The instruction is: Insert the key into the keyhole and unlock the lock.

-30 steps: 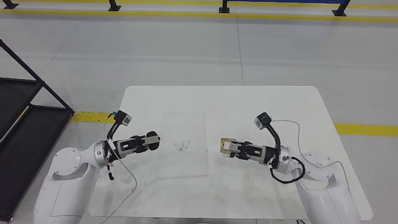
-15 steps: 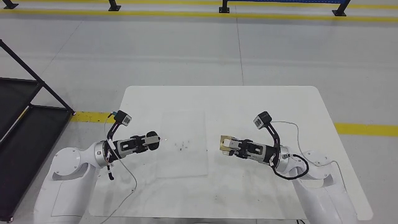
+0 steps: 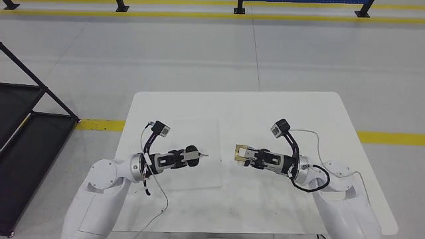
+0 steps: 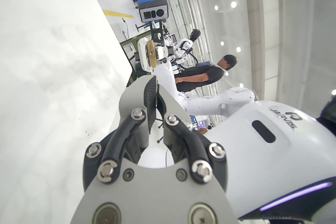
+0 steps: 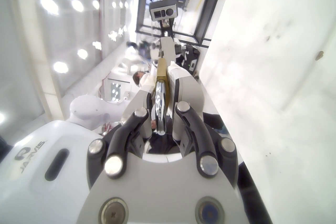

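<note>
The left hand (image 3: 194, 154) pinches the key (image 3: 202, 155). The right hand (image 3: 249, 156) holds the gold lock (image 3: 240, 153). Key and lock face each other, a little apart, over the desk (image 3: 265, 113).

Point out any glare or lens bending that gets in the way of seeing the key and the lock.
Top view: even light, no glare on the table; the key is only a thin sliver facing the lock. Left wrist view: the wide lens curves the table edge. Right wrist view: ceiling lamps flare, and the lock's chrome shackle carries bright reflections.
</note>
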`<state>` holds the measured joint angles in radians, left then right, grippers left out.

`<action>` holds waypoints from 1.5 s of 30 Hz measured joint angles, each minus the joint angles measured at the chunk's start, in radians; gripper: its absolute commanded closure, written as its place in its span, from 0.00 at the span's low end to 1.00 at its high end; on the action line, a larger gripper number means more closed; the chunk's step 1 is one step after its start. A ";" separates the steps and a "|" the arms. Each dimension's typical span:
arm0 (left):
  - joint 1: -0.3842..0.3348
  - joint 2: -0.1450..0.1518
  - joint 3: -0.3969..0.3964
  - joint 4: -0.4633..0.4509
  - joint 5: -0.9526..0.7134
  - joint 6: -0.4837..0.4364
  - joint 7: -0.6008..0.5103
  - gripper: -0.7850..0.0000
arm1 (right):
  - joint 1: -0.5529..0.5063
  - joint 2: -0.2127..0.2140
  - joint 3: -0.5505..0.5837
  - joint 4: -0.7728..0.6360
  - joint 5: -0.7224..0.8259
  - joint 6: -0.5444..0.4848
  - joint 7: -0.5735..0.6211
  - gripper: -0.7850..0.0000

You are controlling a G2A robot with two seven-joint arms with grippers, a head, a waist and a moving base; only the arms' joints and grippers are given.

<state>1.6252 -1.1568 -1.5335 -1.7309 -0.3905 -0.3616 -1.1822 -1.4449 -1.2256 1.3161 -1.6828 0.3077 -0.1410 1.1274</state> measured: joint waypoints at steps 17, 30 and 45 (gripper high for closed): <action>-0.034 0.000 0.117 -0.041 0.138 -0.049 0.157 1.00 | 0.000 0.000 0.000 0.000 0.000 0.000 0.000 1.00; -0.059 0.002 0.175 -0.013 0.170 -0.104 0.228 1.00 | 0.000 0.000 0.000 0.000 0.000 0.000 0.000 1.00; -0.095 0.005 0.223 0.029 0.163 -0.131 0.260 1.00 | 0.000 0.000 0.000 0.000 0.000 0.000 0.000 1.00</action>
<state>1.5300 -1.1514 -1.3108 -1.7019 -0.2276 -0.4930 -0.9222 -1.4449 -1.2256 1.3161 -1.6828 0.3077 -0.1410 1.1274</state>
